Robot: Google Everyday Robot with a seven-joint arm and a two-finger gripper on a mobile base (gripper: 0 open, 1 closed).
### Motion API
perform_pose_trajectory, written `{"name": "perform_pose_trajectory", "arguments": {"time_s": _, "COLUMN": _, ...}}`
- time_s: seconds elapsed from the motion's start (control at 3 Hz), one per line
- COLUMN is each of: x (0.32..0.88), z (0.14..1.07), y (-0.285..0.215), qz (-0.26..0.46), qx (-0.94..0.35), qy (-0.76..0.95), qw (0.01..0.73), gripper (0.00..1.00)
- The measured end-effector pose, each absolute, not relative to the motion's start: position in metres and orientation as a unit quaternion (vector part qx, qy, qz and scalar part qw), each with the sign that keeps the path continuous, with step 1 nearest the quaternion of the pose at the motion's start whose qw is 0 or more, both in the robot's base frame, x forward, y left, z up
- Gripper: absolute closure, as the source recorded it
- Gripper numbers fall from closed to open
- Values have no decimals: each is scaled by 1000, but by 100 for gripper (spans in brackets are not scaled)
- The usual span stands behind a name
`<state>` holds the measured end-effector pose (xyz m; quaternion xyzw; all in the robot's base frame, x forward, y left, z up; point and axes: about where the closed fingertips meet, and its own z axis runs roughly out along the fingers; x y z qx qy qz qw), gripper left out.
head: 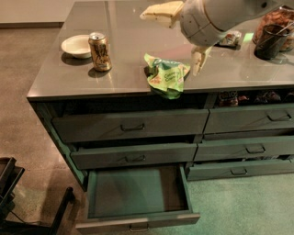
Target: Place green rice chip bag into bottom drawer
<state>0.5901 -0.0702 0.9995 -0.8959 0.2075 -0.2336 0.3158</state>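
Note:
The green rice chip bag [166,77] lies crumpled at the front edge of the grey countertop [128,27], slightly overhanging it, directly above the left drawer stack. My gripper [171,44] hovers just above and behind the bag, open wide. One cream finger [158,12] points left and the other [200,59] hangs down by the bag's right side without holding it. The bottom drawer [133,190] of the left stack is pulled out, with nothing in its teal-green inside.
A soda can [99,51] and a white bowl [77,46] stand at the counter's left. A small packet [229,39] and a dark cup [268,42] sit at the right. The two upper left drawers [131,125] are slightly ajar. A black frame [14,197] stands on the floor at the lower left.

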Motion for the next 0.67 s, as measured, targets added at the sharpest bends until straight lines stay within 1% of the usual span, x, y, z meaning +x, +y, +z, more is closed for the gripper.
{"name": "perform_pose_trajectory", "arguments": {"time_s": 0.67, "x": 618, "z": 982, "y": -79, "qz": -256, "qx": -905, "qy": 167, "qw": 296, "gripper": 0}}
